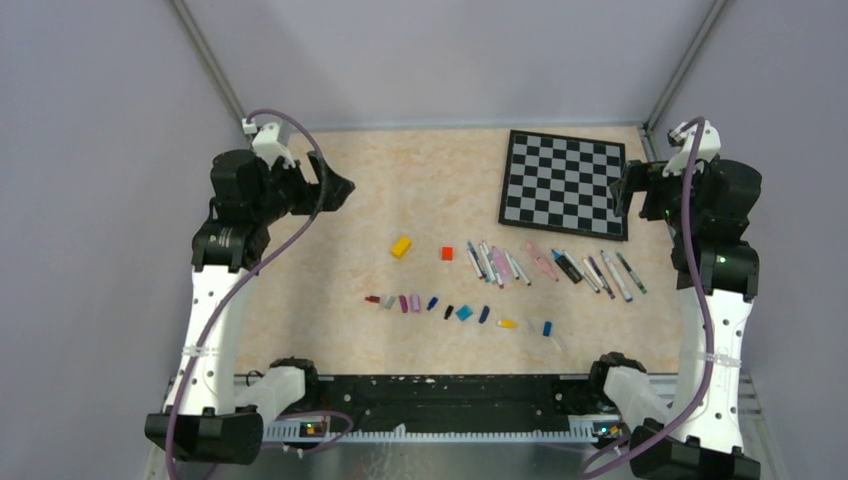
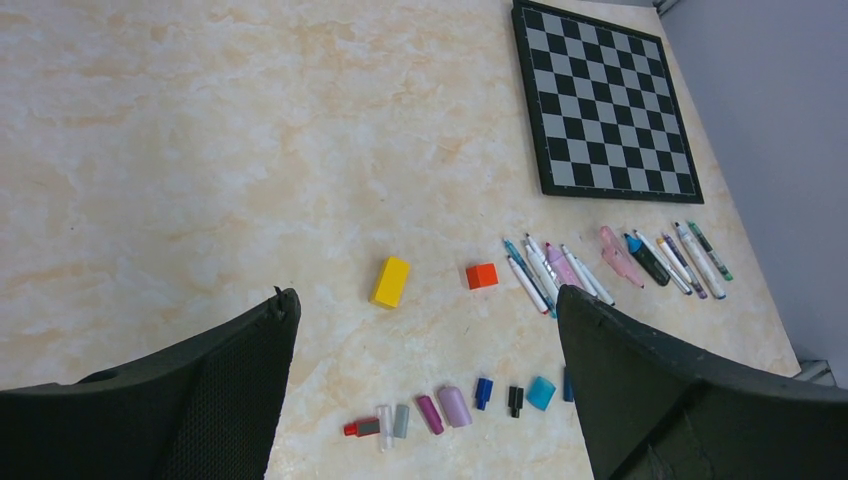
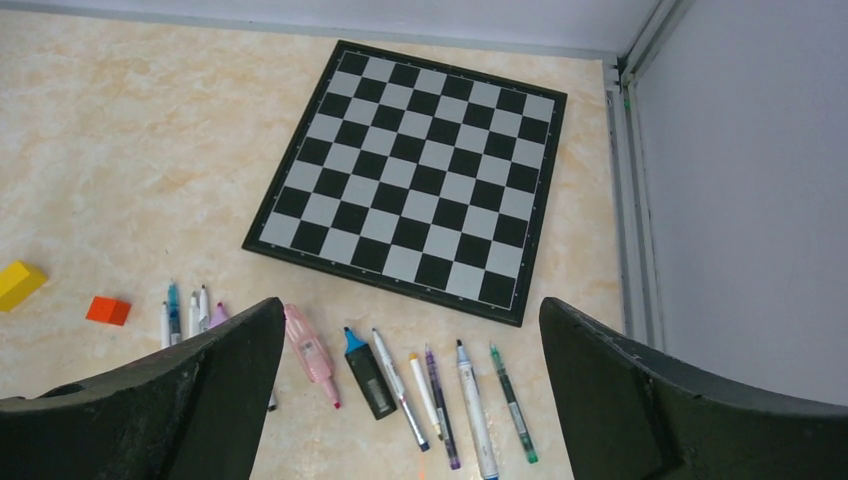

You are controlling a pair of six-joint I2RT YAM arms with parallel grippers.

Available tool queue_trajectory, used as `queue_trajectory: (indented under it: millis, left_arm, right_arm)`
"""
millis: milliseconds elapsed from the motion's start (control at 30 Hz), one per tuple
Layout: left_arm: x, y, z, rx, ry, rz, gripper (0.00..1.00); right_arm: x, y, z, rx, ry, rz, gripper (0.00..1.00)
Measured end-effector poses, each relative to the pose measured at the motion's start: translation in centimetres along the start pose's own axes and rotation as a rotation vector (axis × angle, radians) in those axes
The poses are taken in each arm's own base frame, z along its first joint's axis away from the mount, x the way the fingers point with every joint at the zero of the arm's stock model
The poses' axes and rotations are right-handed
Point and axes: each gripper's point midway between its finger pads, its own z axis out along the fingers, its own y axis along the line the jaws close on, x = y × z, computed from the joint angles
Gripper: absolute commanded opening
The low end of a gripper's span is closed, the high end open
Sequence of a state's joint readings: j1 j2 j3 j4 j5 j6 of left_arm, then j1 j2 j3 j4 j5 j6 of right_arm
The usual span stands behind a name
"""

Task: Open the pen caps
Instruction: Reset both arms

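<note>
The pen caps (image 1: 450,308) are lying nearer, apart from the pens (image 1: 550,265), so uncapping is looking finished. The left gripper (image 2: 425,297) and right gripper (image 3: 411,305) are hovering open, empty.

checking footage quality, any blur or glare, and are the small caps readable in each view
Top external: even soft light, no glare, but the pen caps are tiny specks. Left wrist: sharp, caps clear, dark fingers mask the bottom corners. Right wrist: chessboard and pens crisp, bottom corners masked likewise.
</note>
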State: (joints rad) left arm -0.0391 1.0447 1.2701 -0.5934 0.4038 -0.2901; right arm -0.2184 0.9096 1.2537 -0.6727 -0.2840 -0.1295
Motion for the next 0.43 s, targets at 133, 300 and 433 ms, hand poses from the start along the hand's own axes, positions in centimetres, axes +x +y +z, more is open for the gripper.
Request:
queue_trajectory:
  millis: [133, 300, 433]
  left_arm:
    - [-0.10, -0.16, -0.32, 0.002, -0.007, 0.003, 0.99]
    - [-0.17, -0.29, -0.61, 0.002, -0.013, 0.006, 0.99]
    - [-0.23, -0.35, -0.84, 0.000, -0.018, 0.008, 0.99]
  right_arm:
    - [0.39, -0.05, -0.01, 0.005, 0.004, 0.001, 0.95]
    - [0.44, -0.18, -0.09, 0.014, 0.005, 0.001, 0.95]
    - [0.42, -0.30, -0.12, 0.021, 0.004, 0.001, 0.95]
